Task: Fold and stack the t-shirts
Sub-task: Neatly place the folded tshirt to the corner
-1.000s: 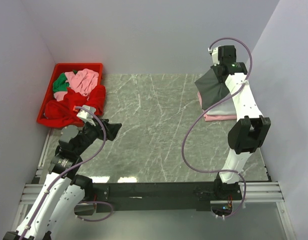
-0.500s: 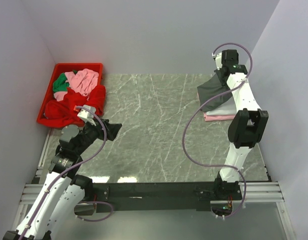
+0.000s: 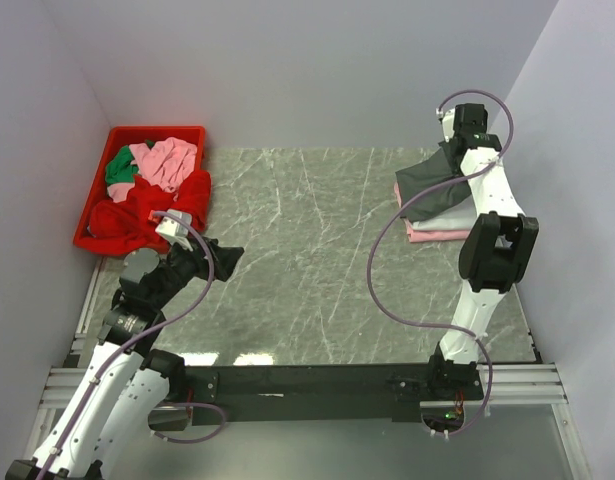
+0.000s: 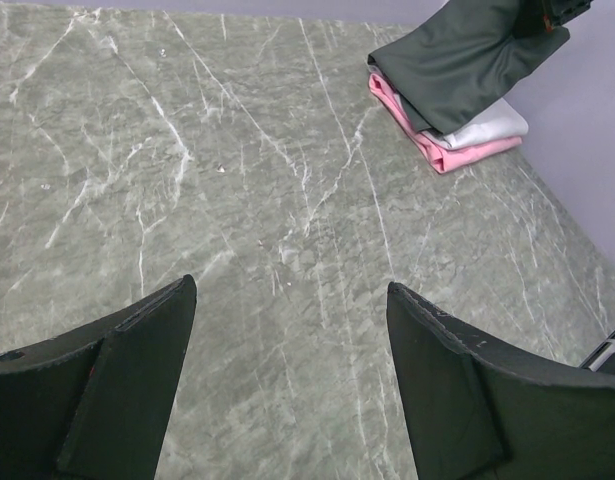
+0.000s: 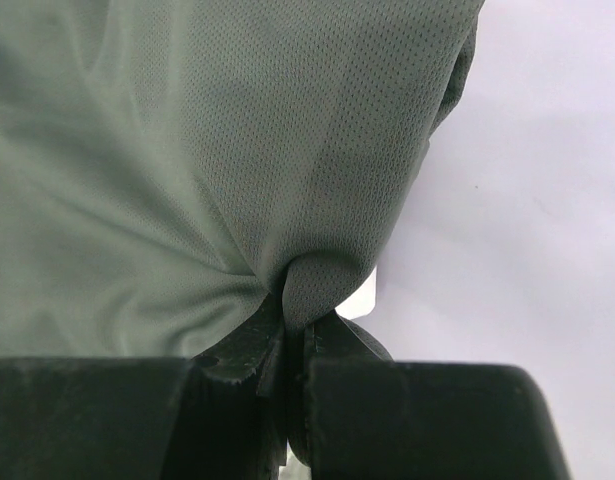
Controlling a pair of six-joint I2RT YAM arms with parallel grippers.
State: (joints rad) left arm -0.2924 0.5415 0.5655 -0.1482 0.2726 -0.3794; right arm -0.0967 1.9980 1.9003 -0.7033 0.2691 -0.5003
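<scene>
A folded dark grey t-shirt drapes over a stack of a white t-shirt and a pink t-shirt at the table's far right. My right gripper is shut on a pinch of the grey cloth at its far right corner, which hangs lifted above the stack. My left gripper stands open over bare table at the near left, holding nothing. Unfolded red, pink and green t-shirts lie in a heap at the far left.
A red plastic bin at the far left corner holds the heap, and the red cloth spills over its right rim. Grey walls close in on the left, back and right. The marble table lies between both arms.
The right gripper has carried the grey t-shirt to the right and down, so it now covers most of the white and pink stack. The left arm has stayed still.
</scene>
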